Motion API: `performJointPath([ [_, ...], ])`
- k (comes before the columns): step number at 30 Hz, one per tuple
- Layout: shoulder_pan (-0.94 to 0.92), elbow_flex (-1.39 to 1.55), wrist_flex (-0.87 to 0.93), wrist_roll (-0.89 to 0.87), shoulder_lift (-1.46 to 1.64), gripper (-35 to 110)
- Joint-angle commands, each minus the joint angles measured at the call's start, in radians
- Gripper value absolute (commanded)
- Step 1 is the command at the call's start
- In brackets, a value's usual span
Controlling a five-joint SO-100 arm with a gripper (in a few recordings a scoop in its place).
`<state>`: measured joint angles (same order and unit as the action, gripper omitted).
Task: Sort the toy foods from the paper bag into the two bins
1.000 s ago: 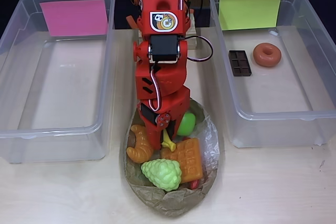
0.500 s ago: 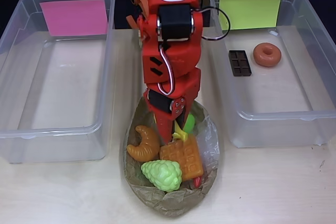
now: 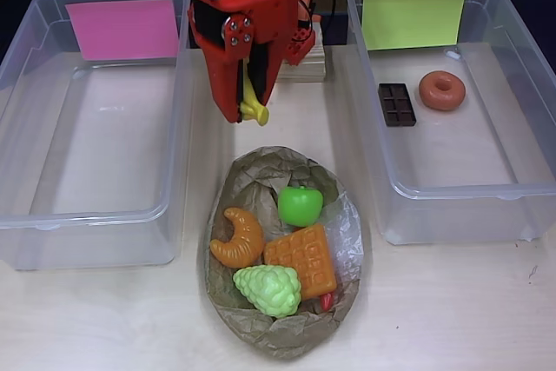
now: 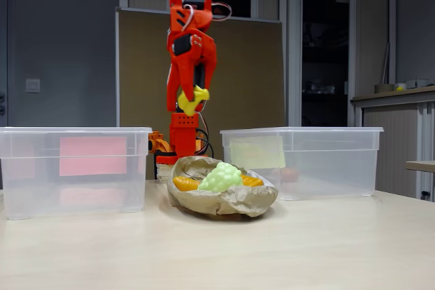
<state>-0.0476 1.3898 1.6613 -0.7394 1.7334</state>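
Both jaws closed — yellow bananas [image 3: 252, 102] between them.

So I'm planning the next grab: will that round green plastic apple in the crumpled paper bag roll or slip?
Probably. The round green plastic apple looks glossy and curved, so the fingers may slide off. It sits on the crumpled brown paper bag, which could let it roll when nudged. It likely stays rigid.

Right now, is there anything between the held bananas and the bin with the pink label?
Nothing visible blocks the way. The gripper holds the bananas high above the table, beside the pink-label bin. The bin is open on top, and the bag lies lower down.
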Motion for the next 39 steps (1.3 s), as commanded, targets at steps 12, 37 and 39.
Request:
performJointPath([
  [12,-0.568,0.213,0.011,0.284,0.224,0],
  [37,-0.838,-0.115,-0.377,0.087,-0.822,3],
  [39,-0.838,-0.123,-0.388,0.077,-0.859,8],
])
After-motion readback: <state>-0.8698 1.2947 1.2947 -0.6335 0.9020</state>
